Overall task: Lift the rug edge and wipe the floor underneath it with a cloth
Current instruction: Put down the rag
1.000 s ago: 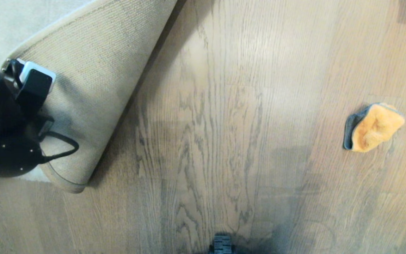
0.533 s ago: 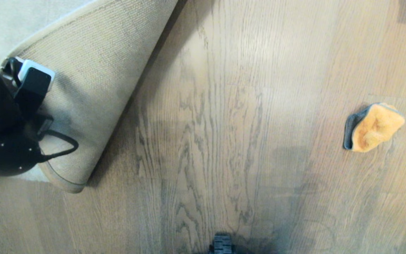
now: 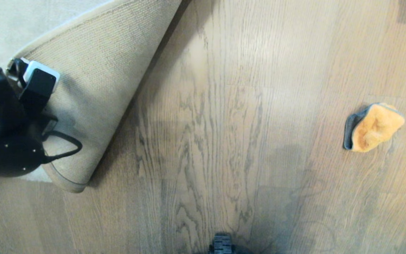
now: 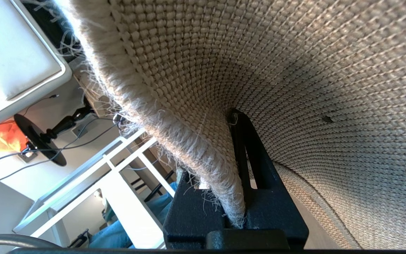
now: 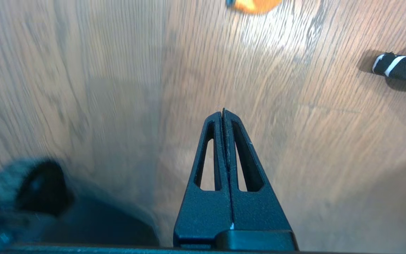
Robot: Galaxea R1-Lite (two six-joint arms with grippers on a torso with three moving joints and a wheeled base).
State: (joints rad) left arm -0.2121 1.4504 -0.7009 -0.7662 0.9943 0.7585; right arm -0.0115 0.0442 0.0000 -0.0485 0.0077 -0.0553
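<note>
Head view: rug edge (image 3: 93,88) slightly rightward vs before.

Rug edge (image 4: 203,155) swallows one finger of the left gripper (image 4: 236,197), so only the other black finger shows. Cloth (image 5: 254,4) is clipped at twelve o'clock in the right wrist view, just an orange sliver. A black striped object (image 5: 402,68) runs off at three o'clock. A dark blur (image 5: 37,190) smears at eight o'clock, unreadable.

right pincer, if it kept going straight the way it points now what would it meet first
Probably bare floor: the shut right pincer tilts down at the planks. The cloth lies farther along that line; depth is unclear.
</note>
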